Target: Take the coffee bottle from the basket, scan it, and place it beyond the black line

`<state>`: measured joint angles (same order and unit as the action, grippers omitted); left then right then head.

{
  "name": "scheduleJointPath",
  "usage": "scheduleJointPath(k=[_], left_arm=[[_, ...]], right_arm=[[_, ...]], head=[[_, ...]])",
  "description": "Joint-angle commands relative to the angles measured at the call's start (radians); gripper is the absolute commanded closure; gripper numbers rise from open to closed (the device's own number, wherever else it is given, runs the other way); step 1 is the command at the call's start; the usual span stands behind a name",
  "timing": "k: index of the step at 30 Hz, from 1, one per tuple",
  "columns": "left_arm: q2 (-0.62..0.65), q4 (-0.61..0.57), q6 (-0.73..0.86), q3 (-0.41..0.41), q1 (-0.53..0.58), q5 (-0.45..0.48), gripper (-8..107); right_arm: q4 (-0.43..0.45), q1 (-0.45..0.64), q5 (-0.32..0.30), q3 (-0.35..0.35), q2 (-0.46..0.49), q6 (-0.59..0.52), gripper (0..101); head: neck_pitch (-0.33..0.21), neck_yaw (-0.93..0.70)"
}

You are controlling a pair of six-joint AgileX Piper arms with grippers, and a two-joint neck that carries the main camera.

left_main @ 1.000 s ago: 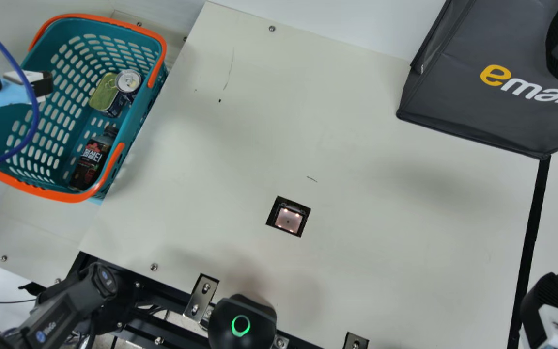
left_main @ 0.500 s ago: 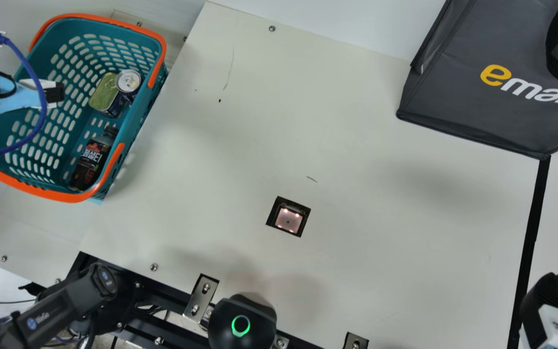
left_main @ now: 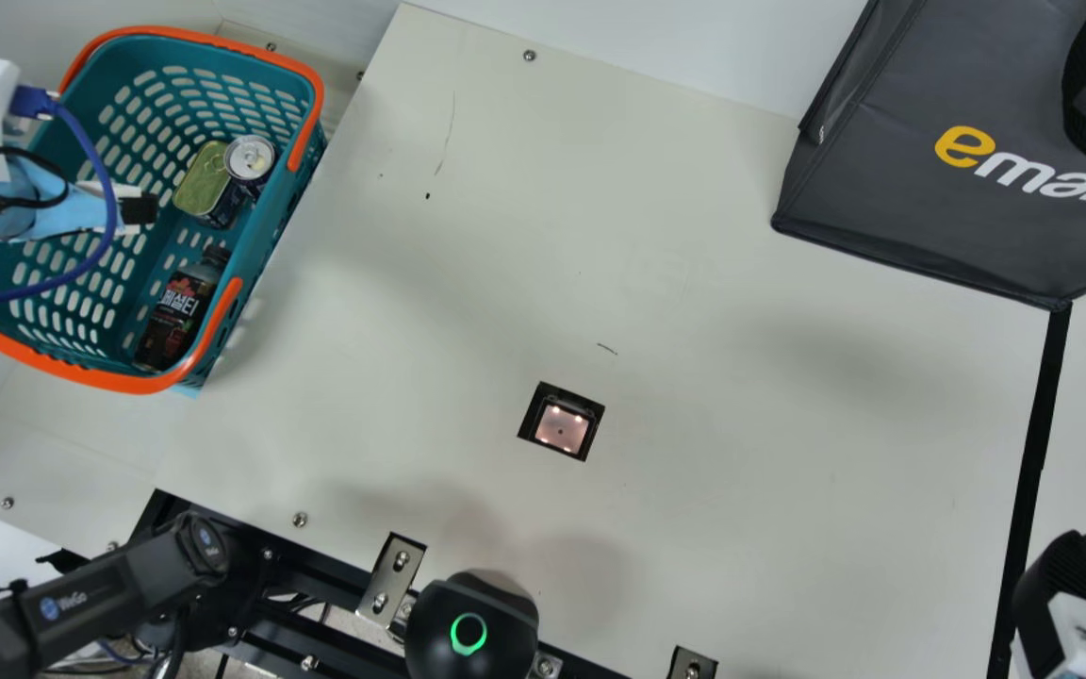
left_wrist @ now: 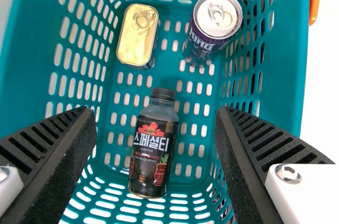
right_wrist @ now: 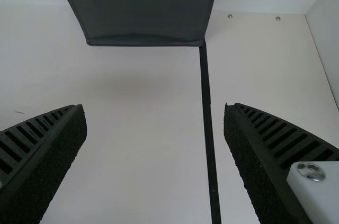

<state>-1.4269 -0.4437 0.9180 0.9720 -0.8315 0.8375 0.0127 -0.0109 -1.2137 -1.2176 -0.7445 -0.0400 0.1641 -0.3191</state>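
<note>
Over the left part of the basket (left_main: 265, 283) in the main view is my left gripper (left_main: 139, 209). The dark coffee bottle (left_main: 175, 316) lies at the basket's near end. In the left wrist view the coffee bottle (left_wrist: 153, 147) shows below and between the wide-open fingers of my left gripper (left_wrist: 156, 134), untouched. My right gripper (left_main: 1066, 585) is at the main view's lower right, by the black line (left_main: 1033, 453). The right wrist view has my right gripper (right_wrist: 155, 128) open and holding nothing, above the black line (right_wrist: 207, 107).
A flat tin (left_main: 204, 184) and a drink can (left_main: 251, 158) share the basket with the bottle. A lit scanner window (left_main: 562, 426) is set into the table (left_main: 741, 453). The dark grey bag (left_main: 882, 170) stands at the back right; a black device (left_main: 472, 627) sits at the front edge.
My left gripper has moved to the right in the main view, farther over the basket. The right gripper, the bottle and the other goods have kept their places.
</note>
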Motion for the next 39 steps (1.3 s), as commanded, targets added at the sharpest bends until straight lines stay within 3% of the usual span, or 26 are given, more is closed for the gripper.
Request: scheduleJointPath(k=[1, 15, 24, 39], left_arm=[[-0.010, -0.002, 0.006, -0.008, 0.005, -0.015, 9], [-0.130, -0.067, 0.099, -0.064, 0.030, -0.163, 9], [-0.226, -0.140, 0.189, -0.055, 0.030, -0.248, 9], [-0.386, -0.347, 0.426, -0.064, 0.035, -0.369, 9]], right_arm=[[0.000, 0.000, 0.000, 0.000, 0.000, 0.000, 10], [0.000, 0.000, 0.000, 0.000, 0.000, 0.000, 10], [0.000, 0.000, 0.000, 0.000, 0.000, 0.000, 10], [0.000, 0.000, -0.001, 0.000, 0.000, 0.000, 10]], head=[[-0.026, -0.002], [-0.026, -0.002], [-0.026, -0.002], [-0.026, -0.002]])
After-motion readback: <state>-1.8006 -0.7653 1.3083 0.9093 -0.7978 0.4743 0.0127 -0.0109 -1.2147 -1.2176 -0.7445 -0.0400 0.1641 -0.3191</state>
